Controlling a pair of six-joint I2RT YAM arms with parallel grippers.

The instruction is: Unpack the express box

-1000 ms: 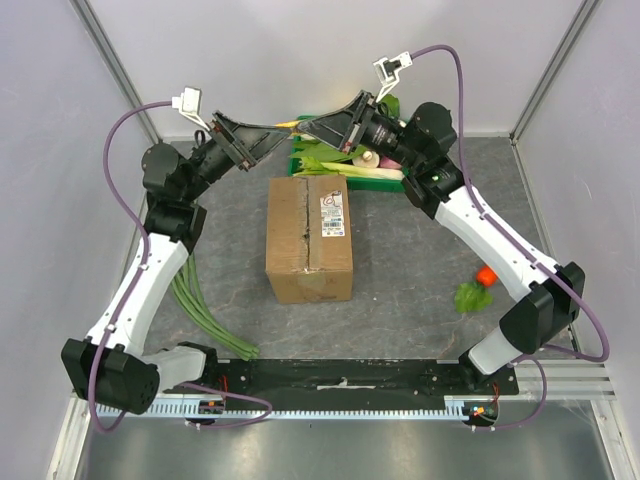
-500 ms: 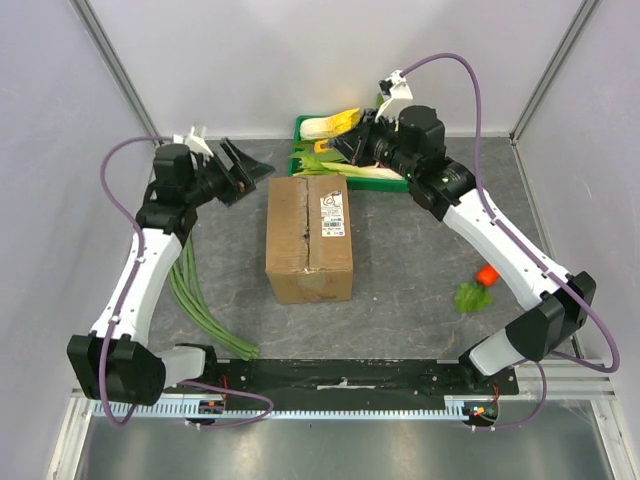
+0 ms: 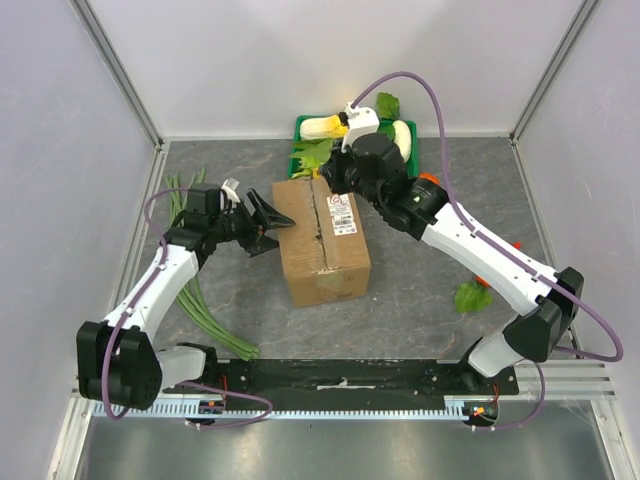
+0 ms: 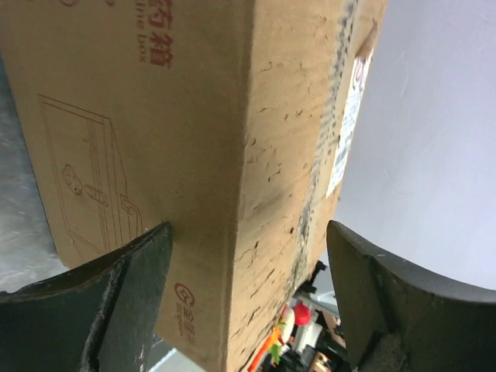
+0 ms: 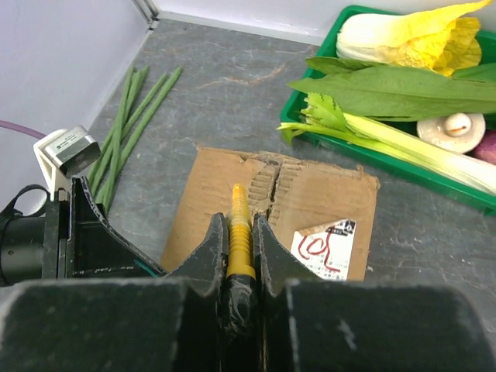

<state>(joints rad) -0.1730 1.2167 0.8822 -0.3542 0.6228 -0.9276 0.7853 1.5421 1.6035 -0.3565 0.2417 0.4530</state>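
Top external view: long green stalks [image 3: 190, 285] lie on the grey surface [image 3: 420, 300] at far left. Beside them the left hand [image 3: 272, 230] is spread wide, and the left wrist view shows the upper left edge of the express box [image 3: 325, 250] between its black fingers [image 4: 116, 294]. The box sits mid-surface, flaps down, its white label [image 3: 343, 215] facing up. Over its far edge the right hand [image 3: 335, 178] is clamped on a yellow tool [image 5: 239, 209] whose tip points at the torn centre seam. Behind stands a green tray [image 3: 297, 123] of vegetables. To the right lie a leafy scrap [image 3: 470, 297] and an orange piece [image 3: 484, 279].
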